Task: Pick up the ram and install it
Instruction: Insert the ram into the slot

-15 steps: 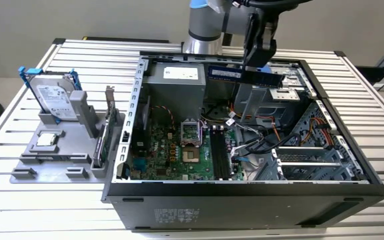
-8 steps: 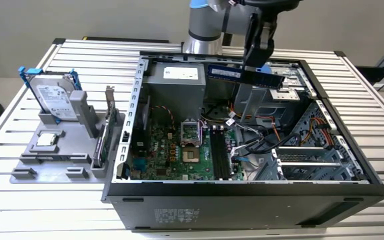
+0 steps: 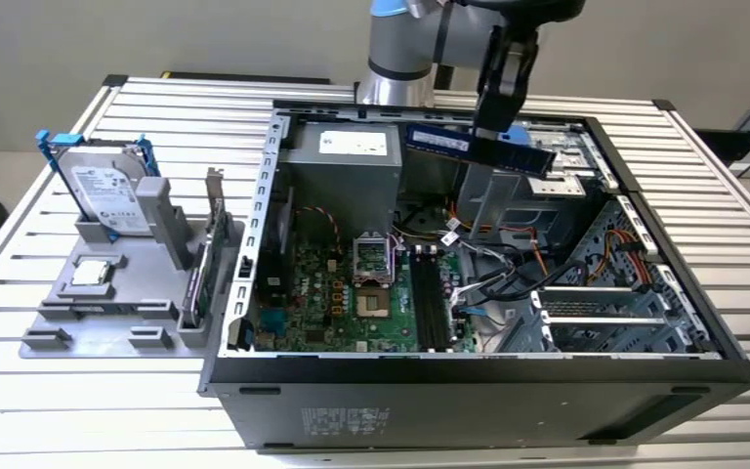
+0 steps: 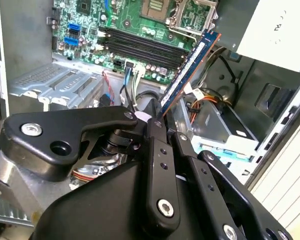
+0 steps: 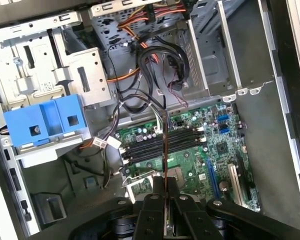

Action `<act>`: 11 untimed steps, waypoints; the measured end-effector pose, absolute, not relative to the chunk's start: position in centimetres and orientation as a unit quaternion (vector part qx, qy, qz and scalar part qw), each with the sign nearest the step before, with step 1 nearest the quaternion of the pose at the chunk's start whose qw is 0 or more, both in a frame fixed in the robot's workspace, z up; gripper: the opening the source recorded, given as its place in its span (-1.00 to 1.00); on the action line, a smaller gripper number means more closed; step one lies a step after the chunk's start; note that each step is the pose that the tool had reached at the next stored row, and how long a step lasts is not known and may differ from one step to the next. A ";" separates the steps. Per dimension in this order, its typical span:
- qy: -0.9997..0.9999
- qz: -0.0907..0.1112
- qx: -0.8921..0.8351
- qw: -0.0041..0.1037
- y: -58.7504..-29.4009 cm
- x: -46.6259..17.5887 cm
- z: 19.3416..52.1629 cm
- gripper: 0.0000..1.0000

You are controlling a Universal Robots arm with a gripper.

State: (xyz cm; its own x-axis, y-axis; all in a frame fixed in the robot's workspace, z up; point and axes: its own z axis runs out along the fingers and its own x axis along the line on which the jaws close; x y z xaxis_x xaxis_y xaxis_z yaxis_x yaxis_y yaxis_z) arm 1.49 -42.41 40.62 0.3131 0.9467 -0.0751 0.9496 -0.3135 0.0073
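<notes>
Exterior view first: my tool [image 3: 494, 132] hangs over the open computer case [image 3: 479, 381], clamped on the ram [image 3: 453, 144]. I hold the ram in the air near the case's far wall, with its long side running roughly along that wall and dipping a little toward the exterior view's right. It is clear of the motherboard [image 3: 349, 293] and well above the black memory slots [image 3: 430, 303]. Outside the case, toward the exterior view's left, a grey holder [image 3: 102, 293] sits on the slatted worktop [image 3: 89, 420]. It carries a hard drive with blue rails [image 3: 104, 186] standing upright and a card with a metal bracket [image 3: 208, 244]. Second wrist view: my black fingers [image 4: 157, 150] close on the middle of the ram [image 4: 190, 70]. The stick juts out from them over the cables [image 4: 135, 95], with the memory slots [image 4: 140, 47] beyond it on the green board. First wrist view: I see the ram [image 5: 165, 150] edge-on as a thin dark line running out from my tool [image 5: 165, 197] and lying across the row of memory slots [image 5: 145, 145]. A blue plastic bracket [image 5: 45, 122] sits at the drive cage [image 5: 40, 65] beside the board.
</notes>
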 end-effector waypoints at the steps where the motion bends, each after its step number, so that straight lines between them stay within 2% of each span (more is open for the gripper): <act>1: 0.580 -0.028 0.814 0.025 -42.4 1.5 40.6 -1.00; 11: 0.530 -0.030 0.847 0.023 -42.4 1.5 40.6 -1.00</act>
State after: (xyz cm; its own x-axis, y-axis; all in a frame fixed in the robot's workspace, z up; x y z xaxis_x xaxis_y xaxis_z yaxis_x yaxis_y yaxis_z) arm 1.49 -42.41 40.62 0.4356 0.8970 -0.0751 0.8998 -0.4363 0.0073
